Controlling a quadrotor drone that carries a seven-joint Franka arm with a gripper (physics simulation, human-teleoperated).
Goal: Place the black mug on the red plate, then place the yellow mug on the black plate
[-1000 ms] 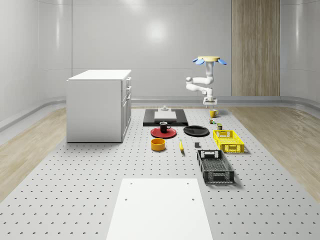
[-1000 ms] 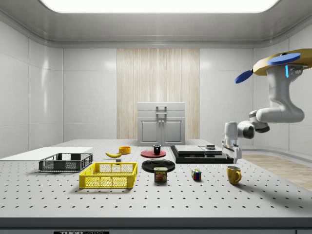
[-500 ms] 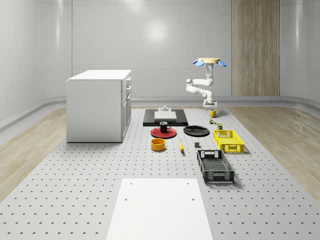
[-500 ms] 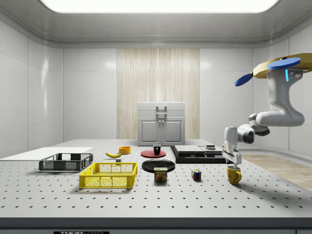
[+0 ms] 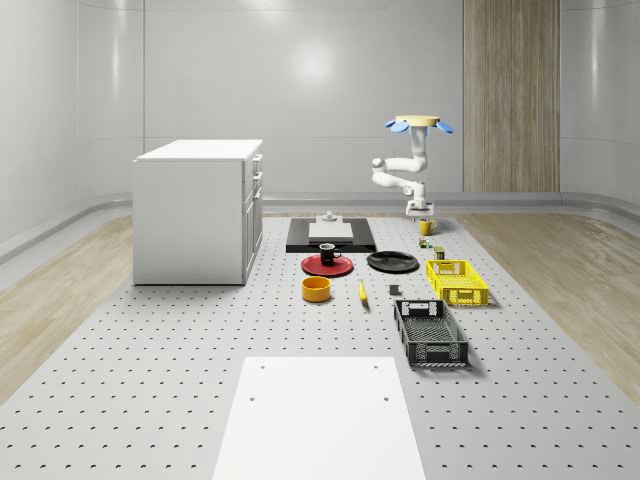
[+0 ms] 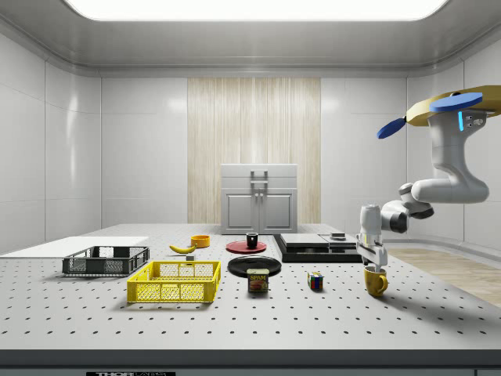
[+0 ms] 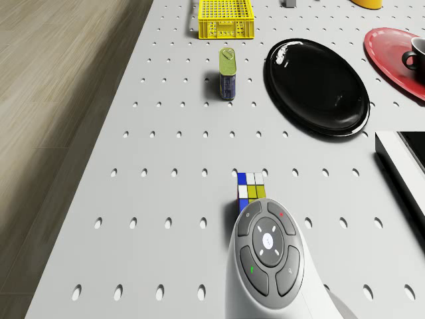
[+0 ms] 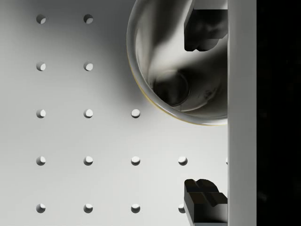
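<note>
Since the earlier frames your gripper (image 6: 373, 262) has dropped onto the glossy yellow mug (image 6: 376, 281), fingers spread, one pad (image 8: 203, 29) inside its rim, nothing clamped; the drone hovers beyond the table's right end in the side view. Left to right there: small black mug (image 6: 252, 240) already on the flat red plate (image 6: 239, 247), shiny black plate (image 6: 254, 265) bare, yellow mug well apart at right. First half looks done; you still have to grip, carry and place.

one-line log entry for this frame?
phase: reach yellow mug | drone: hovering beside table | end effector: open, one finger inside mug | black mug: on red plate
</note>
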